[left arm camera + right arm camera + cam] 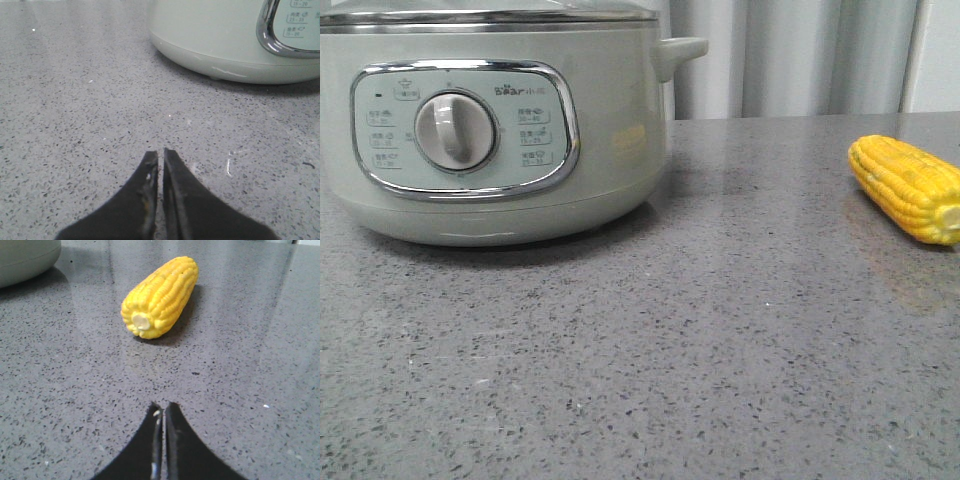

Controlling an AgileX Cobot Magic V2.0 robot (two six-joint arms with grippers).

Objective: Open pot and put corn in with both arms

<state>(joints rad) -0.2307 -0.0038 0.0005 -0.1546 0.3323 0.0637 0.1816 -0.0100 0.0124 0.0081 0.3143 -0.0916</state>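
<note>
The pale grey-green pot (490,120) stands at the left of the front view, control panel and beige dial (455,131) facing me, lid rim at the top edge. The yellow corn (908,187) lies on the grey speckled counter at the right. Neither gripper shows in the front view. My left gripper (161,152) is shut and empty, low over the counter, short of the pot's base (235,40). My right gripper (163,406) is shut and empty, short of the corn (160,296), whose cut end faces it.
The grey speckled counter (670,350) fills the foreground. A pale curtain or wall (790,55) stands behind the counter's far edge. The pot's side handle (678,50) sticks out toward the right. The pot's edge shows in the right wrist view (25,260).
</note>
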